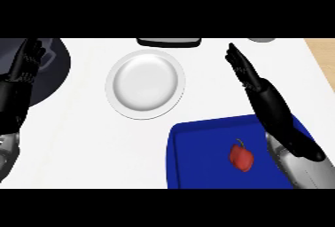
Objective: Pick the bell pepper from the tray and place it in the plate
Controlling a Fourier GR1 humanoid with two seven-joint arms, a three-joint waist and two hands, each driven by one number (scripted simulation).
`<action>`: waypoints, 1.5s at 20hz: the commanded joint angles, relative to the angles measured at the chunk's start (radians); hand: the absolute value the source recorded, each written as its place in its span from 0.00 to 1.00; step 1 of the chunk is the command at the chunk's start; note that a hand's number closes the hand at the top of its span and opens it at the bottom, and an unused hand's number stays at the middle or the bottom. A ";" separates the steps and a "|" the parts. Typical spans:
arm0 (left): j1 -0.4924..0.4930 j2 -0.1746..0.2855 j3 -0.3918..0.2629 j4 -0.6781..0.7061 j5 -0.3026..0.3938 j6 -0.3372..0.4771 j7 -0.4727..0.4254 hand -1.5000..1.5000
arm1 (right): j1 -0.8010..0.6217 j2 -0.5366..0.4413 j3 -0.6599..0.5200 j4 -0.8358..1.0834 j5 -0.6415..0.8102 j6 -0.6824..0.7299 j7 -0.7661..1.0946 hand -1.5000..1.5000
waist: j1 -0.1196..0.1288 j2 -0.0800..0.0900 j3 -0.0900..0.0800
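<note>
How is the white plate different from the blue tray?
The plate is round and white; the tray is blue with straight sides and rounded corners. The plate holds nothing, while the tray has the red bell pepper lying on it. The plate shows whole; the tray runs off the view's lower edge. Both lie flat on the white counter.

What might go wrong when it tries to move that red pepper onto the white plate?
The right hand is open and stretched beyond the pepper on the tray; drawing back, it might nudge the pepper aside. The pepper looks small and rounded, so it could roll away from closing fingers. The plate sits apart from the tray, up and to the left, so a slip on the way would land on the counter.
</note>
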 commanded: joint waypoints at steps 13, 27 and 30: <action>0.039 -0.103 -0.010 0.021 0.126 -0.070 0.115 0.50 | 0.134 0.307 0.107 0.300 0.558 -0.739 0.315 0.00 | -0.049 0.012 0.013; 0.058 -0.096 0.052 0.031 0.134 -0.125 0.114 0.50 | 0.293 0.332 0.155 0.080 1.073 -0.787 0.608 0.00 | -0.065 -0.002 0.005; 0.042 -0.076 0.071 0.045 0.152 -0.147 0.126 0.50 | 0.314 0.298 0.117 0.072 1.109 -0.600 0.753 0.00 | -0.077 -0.002 0.002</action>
